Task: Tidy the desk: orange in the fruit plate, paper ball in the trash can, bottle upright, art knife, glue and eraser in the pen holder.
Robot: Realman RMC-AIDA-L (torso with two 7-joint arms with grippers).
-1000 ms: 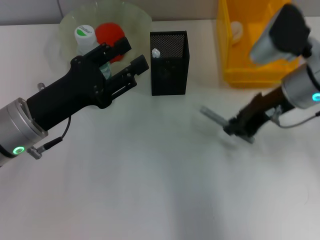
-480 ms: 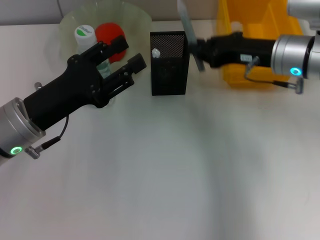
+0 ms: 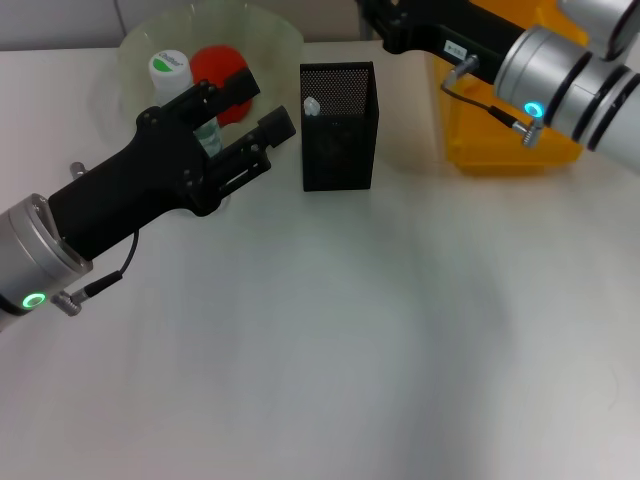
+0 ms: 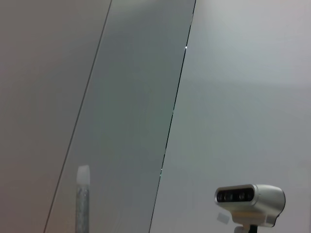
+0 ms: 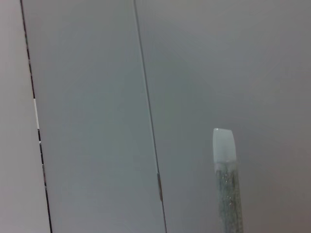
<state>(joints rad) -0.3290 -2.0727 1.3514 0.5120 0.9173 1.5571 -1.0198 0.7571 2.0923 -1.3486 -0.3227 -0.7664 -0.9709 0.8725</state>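
Observation:
My right gripper (image 3: 385, 18) reaches across the back, above and behind the black mesh pen holder (image 3: 338, 140), with its tips cut off by the top edge of the head view. The right wrist view shows the grey glue (image 5: 226, 189), white tip up, against a wall. It also shows in the left wrist view (image 4: 82, 204). My left gripper (image 3: 262, 110) is open and empty, hovering by the pale-green fruit plate (image 3: 275, 35). The orange (image 3: 215, 65) lies in the plate. The bottle (image 3: 169, 72) stands upright beside it. The yellow trash can (image 3: 480, 135) is partly hidden by my right arm.
A small white tip (image 3: 311, 105) shows inside the pen holder. The white desk (image 3: 350, 330) stretches in front of it. A camera on a stand (image 4: 250, 199) shows in the left wrist view.
My right gripper lifted the glue off the desk at the right and swung it up and back, above the pen holder. My left arm has stayed still.

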